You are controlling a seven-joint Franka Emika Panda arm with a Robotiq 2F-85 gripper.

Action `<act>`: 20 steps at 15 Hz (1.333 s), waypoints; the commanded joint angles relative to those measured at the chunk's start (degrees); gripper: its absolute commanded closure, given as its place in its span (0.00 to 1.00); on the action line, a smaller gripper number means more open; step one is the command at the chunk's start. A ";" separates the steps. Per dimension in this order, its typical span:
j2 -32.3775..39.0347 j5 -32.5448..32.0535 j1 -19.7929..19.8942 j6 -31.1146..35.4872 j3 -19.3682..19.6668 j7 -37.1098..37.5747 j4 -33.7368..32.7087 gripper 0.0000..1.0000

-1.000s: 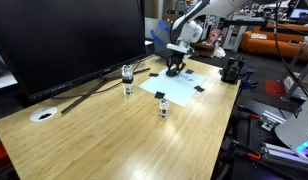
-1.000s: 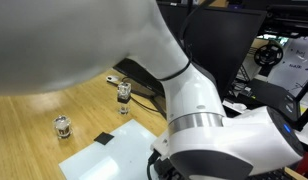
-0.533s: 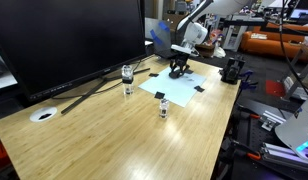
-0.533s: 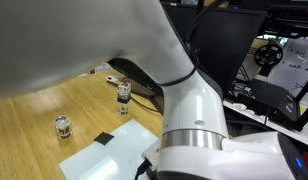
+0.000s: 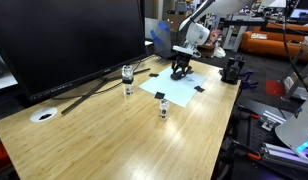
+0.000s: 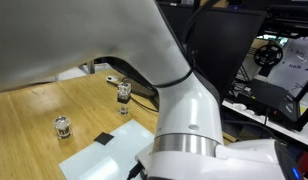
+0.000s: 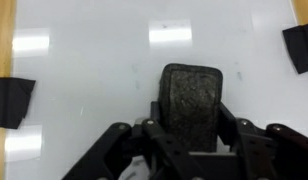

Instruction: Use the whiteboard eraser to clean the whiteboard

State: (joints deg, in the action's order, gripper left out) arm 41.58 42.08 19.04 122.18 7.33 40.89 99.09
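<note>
Wrist view: clamped in the black two-finger gripper point(image 7: 191, 128), the small black oblong whiteboard eraser point(image 7: 191, 90), face-down on the thin pale bluish-white whiteboard sheet point(image 7: 94, 60), well inside its black corner patches point(image 7: 12, 100). Looks like the wiping step. No clear marks visible. Next: press down, sweep steadily across, stop short of the edges.

A large black monitor point(image 5: 64, 40) stands at the back of a light wooden tabletop point(image 5: 124, 145), its thin dark stand legs point(image 5: 94, 95) spread forward, a small white ring point(image 5: 42, 115) lying near one leg, and small clear glass jars point(image 5: 163, 107) standing apart from each other nearby.
</note>
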 commanded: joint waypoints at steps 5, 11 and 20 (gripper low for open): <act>-1.09 1.13 -1.72 0.07 1.43 -3.51 7.55 0.70; -2.22 2.57 -2.09 0.50 1.77 -4.65 10.19 0.70; -5.33 3.68 -3.07 1.57 4.11 -5.21 16.90 0.70</act>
State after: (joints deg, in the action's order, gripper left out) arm 34.99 46.74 18.28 122.06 8.97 36.19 112.08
